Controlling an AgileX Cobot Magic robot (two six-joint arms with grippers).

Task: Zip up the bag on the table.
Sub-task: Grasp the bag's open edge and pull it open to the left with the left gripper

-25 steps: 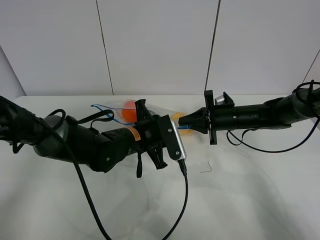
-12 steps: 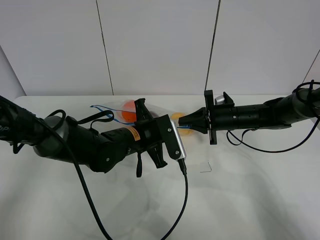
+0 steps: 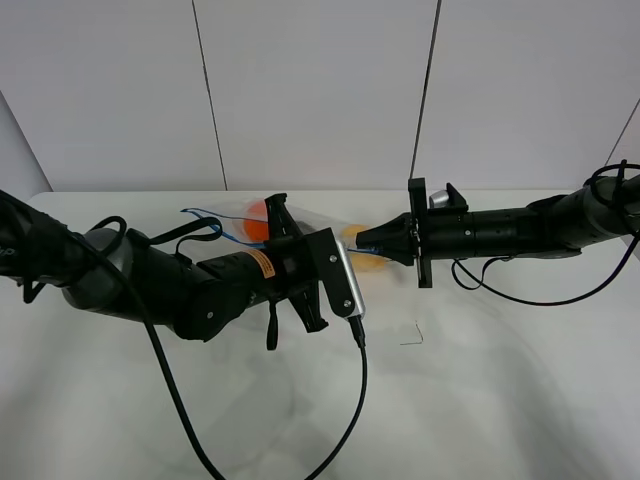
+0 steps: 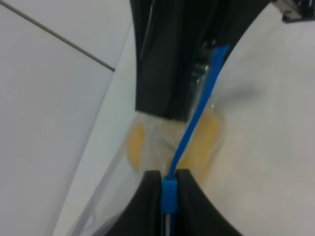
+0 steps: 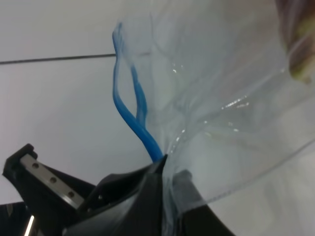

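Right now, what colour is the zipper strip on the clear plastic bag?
Blue zipper strip, clearest in the left wrist view.

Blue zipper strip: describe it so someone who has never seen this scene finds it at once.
On the large white table, the left gripper and right gripper meet over a clear crinkly plastic bag. The thin blue zipper strip runs between them along the bag's edge, the only blue there.

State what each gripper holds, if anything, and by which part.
Both hold the bag by its blue zipper strip: the left gripper is shut on it partway along, the right gripper at one end.
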